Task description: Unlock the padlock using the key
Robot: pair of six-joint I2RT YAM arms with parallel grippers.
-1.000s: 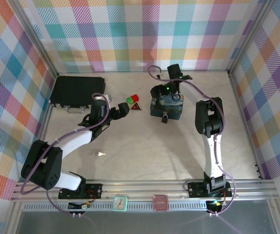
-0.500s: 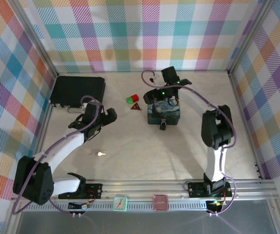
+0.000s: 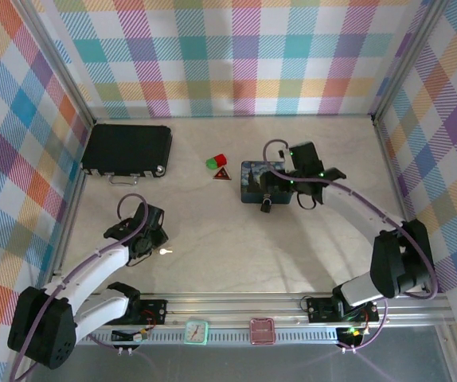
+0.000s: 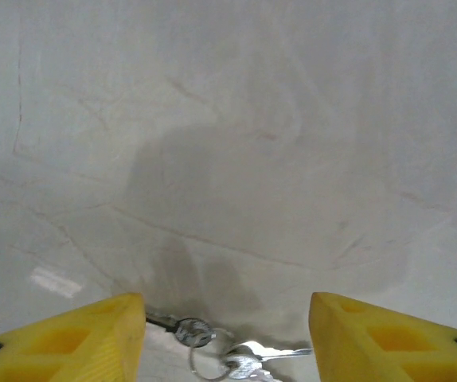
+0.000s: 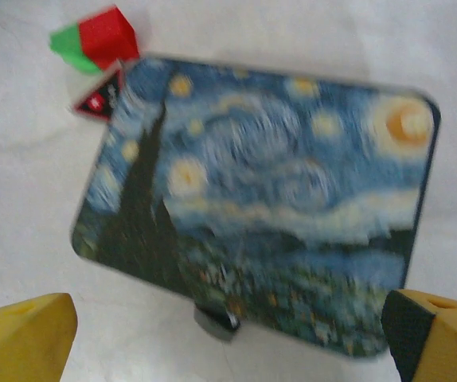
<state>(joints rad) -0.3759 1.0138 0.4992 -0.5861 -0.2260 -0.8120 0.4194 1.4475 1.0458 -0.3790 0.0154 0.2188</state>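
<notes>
1. As I judge it, none of the unlocking is done yet: the key lies flat on the table with its little rings, not picked up
2. The padlock sits at the near edge of the blue tin, well apart from the key; whether its shackle is closed is too blurred to tell
3. The left gripper is low over the table with its yellow fingers apart, and the key lies between them, touched by neither, so it grips nothing
4. The right gripper hovers over the tin with its jaws spread wide and nothing in them
5. Left to do, I'd say, is nearly everything: close on the key, lift it, steady the padlock, find the keyhole and turn
6. The overhead view gives the layout: key on the near left, tin toward the far middle, red and green blocks and a small triangle just beside the tin, a black case at the far left; there the key is a pale speck
7. The left wrist view shows the key's rings and thin shaft plainly; the right wrist view shows the tin's painted lid, with the padlock a dark blur at its lower edge
</notes>
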